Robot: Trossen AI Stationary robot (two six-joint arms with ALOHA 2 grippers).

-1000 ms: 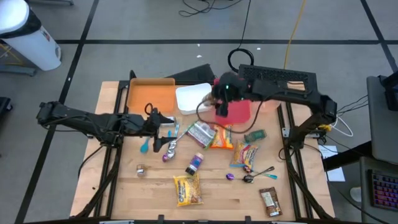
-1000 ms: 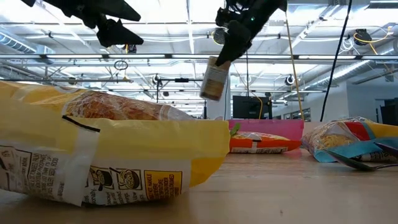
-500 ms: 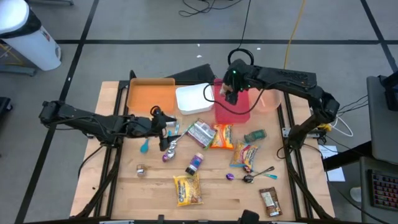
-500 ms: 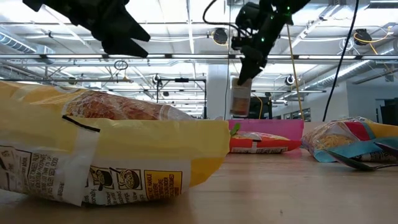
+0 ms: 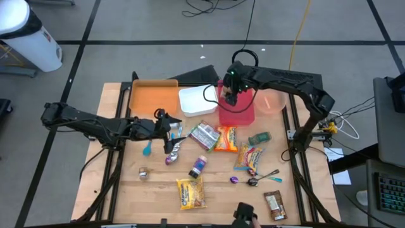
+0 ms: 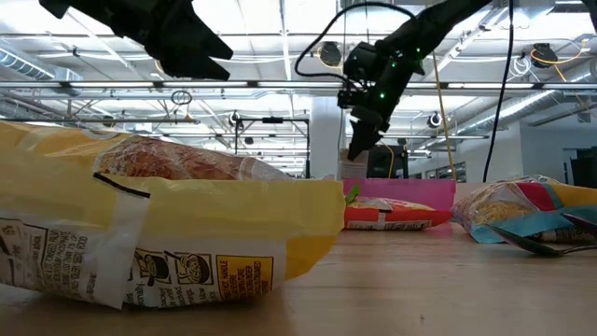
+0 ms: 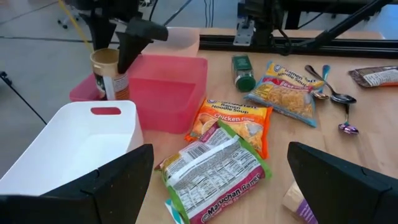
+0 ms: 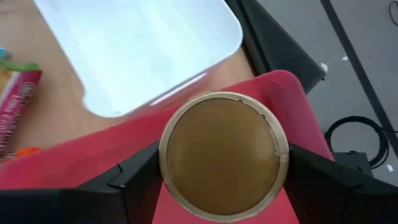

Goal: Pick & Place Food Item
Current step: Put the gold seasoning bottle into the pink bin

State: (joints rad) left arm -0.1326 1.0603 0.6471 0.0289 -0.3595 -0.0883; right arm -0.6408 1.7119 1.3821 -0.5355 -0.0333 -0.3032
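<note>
A round paper cup (image 8: 221, 155) with a tan top is between the fingers of my right gripper (image 5: 229, 95). It is over the pink bin (image 5: 243, 114), at the end next to the white bin (image 5: 195, 100). The left wrist view shows the cup (image 7: 109, 76) upright there. My left gripper (image 5: 171, 134) hangs open above the table, left of the ramen packets (image 5: 204, 135), with nothing between its fingers. My right gripper pinches the cup's round wall (image 8: 166, 163) between its two fingers (image 8: 134, 180), one on each side, just below the top rim. The fingers come slanting down from above. The cup stays upright; whether its bottom rests in the pink bin I cannot tell.
An orange tray (image 5: 153, 96) lies left of the white bin. Food packets, a green shaker (image 5: 259, 137), spoons (image 5: 256, 180), a yellow bag (image 5: 191, 193) and a small bottle (image 5: 199, 166) are scattered over the near half of the table.
My right gripper has carried the cup toward the table's far edge and down, from high above the packets to the pink bin. The cup has stayed upright between the fingers.
</note>
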